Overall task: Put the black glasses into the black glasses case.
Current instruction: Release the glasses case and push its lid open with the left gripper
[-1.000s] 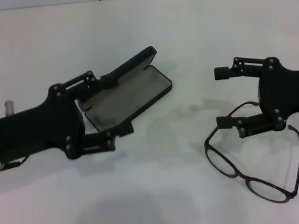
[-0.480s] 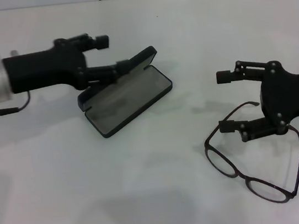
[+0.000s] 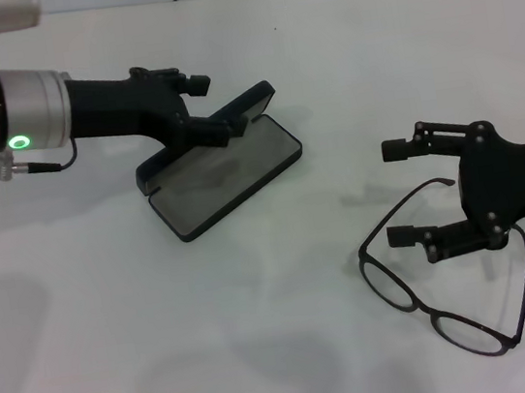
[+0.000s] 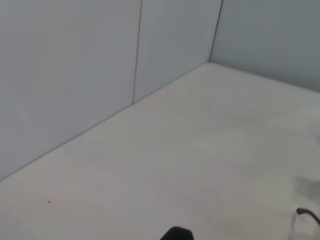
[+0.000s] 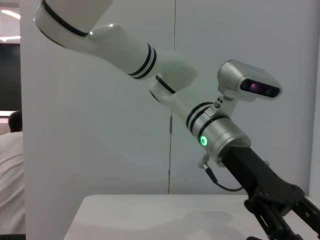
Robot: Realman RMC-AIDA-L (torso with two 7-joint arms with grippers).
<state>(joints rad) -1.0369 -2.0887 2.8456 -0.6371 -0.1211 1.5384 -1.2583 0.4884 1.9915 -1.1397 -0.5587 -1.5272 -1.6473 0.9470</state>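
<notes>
The right gripper (image 3: 397,192), fingers wide apart, hovers over the thin black-framed glasses (image 3: 448,286) on the white table (image 3: 291,329); it should seemingly close on one temple. The left gripper (image 3: 208,104), fingers wide apart, reaches over the lid of the open matte black hinged glasses case (image 3: 219,168), well apart from the glasses.

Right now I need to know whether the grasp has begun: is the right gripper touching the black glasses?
No. In the head view the open right gripper overlaps the black glasses near one temple arm, but is still well above them.
</notes>
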